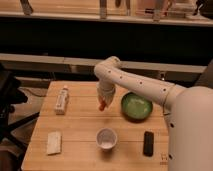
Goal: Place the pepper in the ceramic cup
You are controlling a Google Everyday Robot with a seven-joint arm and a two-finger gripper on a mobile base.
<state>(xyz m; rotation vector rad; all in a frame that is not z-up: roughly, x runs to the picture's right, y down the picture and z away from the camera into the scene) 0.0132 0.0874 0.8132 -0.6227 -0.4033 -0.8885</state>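
Observation:
My gripper hangs over the middle of the wooden table, shut on the pepper, a small red-orange item that sticks out below the fingers. It is held above the tabletop. The ceramic cup is a small round white cup standing upright near the table's front edge, just in front of and a little right of the gripper. The cup looks empty.
A green bowl sits to the right of the gripper. A white tube lies at the left. A pale sponge-like block lies at the front left. A black rectangular object lies at the front right.

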